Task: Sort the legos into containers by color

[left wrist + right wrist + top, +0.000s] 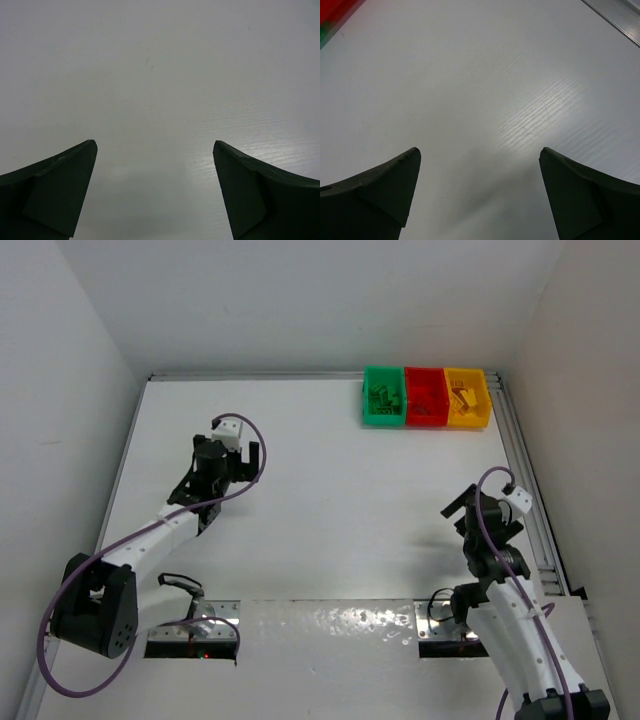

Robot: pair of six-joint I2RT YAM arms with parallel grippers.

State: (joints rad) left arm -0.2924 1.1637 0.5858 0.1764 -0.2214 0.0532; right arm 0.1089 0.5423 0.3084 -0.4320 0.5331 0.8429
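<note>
Bright, likely overhead light, glare near front

A white table (330,510) sits boxed by plain white walls (300,300), evenly lit.

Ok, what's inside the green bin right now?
Green legos lie heaped in the green bin. No other colour shows there. They are too small to count, and whatever sits under the heap is covered.
</note>
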